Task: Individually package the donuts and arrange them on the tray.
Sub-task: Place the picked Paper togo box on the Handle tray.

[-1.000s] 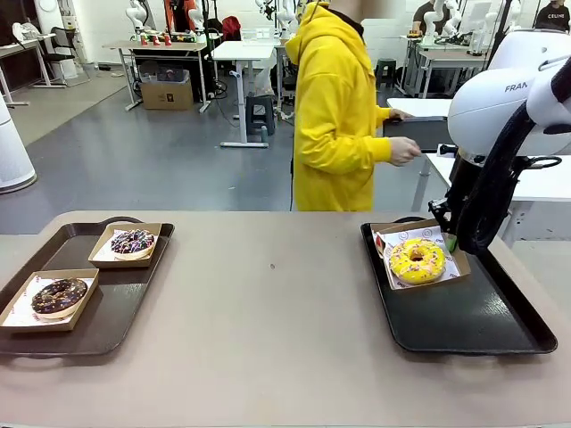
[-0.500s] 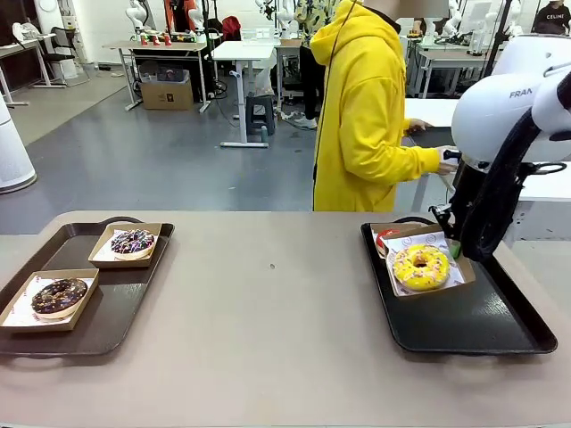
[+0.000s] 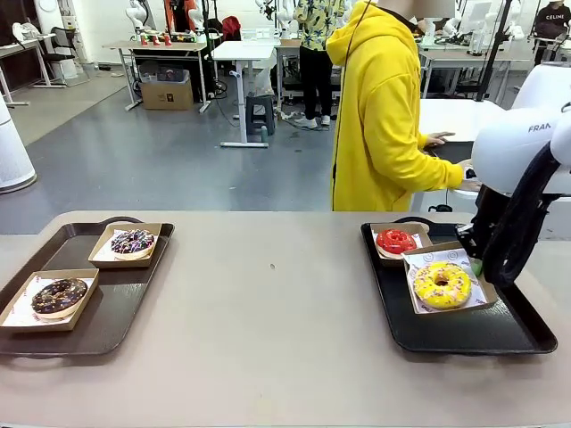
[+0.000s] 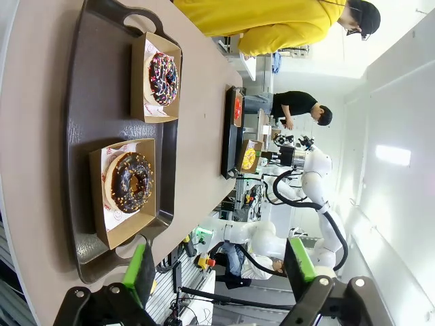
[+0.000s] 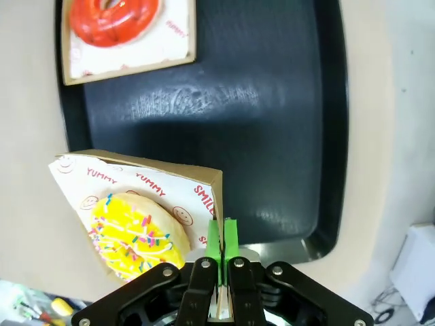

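Note:
My right gripper (image 3: 475,264) is shut on the rim of a cardboard box (image 5: 163,182) that holds the yellow sprinkled donut (image 3: 442,283) (image 5: 139,234), tilted over the black right tray (image 3: 464,332). The red donut (image 3: 395,240) (image 5: 115,17) lies in its own box at that tray's far left corner. On the left tray (image 3: 111,316) the dark sprinkled donut (image 3: 132,241) (image 4: 163,78) and the chocolate donut (image 3: 59,296) (image 4: 130,182) each lie in a box. My left gripper (image 4: 219,268) hangs open, well back from that tray, with nothing between its fingers.
A person in a yellow hoodie (image 3: 384,116) stands at the table's far side, turned toward a desk behind. Bare tabletop (image 3: 268,303) lies between the two trays. The right tray's near right corner is bare.
My right gripper has pulled the yellow donut's box right and nearer, uncovering the red donut's box. The person has stepped to the right. The left gripper stays open.

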You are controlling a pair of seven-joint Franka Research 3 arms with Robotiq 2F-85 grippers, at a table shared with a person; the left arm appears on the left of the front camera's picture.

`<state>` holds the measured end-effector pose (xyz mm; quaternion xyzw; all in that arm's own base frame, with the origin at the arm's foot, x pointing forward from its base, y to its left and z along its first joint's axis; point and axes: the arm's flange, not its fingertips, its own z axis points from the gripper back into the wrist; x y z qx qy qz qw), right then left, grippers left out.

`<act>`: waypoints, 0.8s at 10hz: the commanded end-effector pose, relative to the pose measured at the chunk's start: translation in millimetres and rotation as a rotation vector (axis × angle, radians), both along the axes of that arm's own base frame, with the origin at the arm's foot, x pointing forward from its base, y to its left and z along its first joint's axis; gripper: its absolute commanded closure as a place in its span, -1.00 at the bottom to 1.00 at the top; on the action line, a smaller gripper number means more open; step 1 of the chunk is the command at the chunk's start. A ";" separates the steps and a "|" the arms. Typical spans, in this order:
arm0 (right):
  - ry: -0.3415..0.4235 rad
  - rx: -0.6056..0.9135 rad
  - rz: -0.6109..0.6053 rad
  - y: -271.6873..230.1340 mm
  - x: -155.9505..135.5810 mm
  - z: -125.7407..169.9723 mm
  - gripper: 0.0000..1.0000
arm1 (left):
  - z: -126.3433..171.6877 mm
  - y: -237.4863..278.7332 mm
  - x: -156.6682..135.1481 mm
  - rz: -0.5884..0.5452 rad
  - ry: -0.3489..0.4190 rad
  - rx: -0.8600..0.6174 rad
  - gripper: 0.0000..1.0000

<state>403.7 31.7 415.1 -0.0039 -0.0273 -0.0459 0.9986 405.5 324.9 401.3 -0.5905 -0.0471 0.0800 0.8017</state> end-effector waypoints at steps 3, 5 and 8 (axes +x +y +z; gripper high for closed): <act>-0.004 -0.007 0.030 -24.5 21.6 -30.7 0.96 | 1.5 -1.0 -4.3 -0.003 -0.013 0.011 -1.00; 0.017 -0.009 0.070 -23.7 28.4 -42.7 0.96 | 1.5 -1.0 -4.3 -0.003 -0.013 0.011 -1.00; 0.039 -0.013 0.087 -21.7 33.6 -52.5 0.96 | 1.5 -1.0 -4.3 -0.003 -0.013 0.011 -1.00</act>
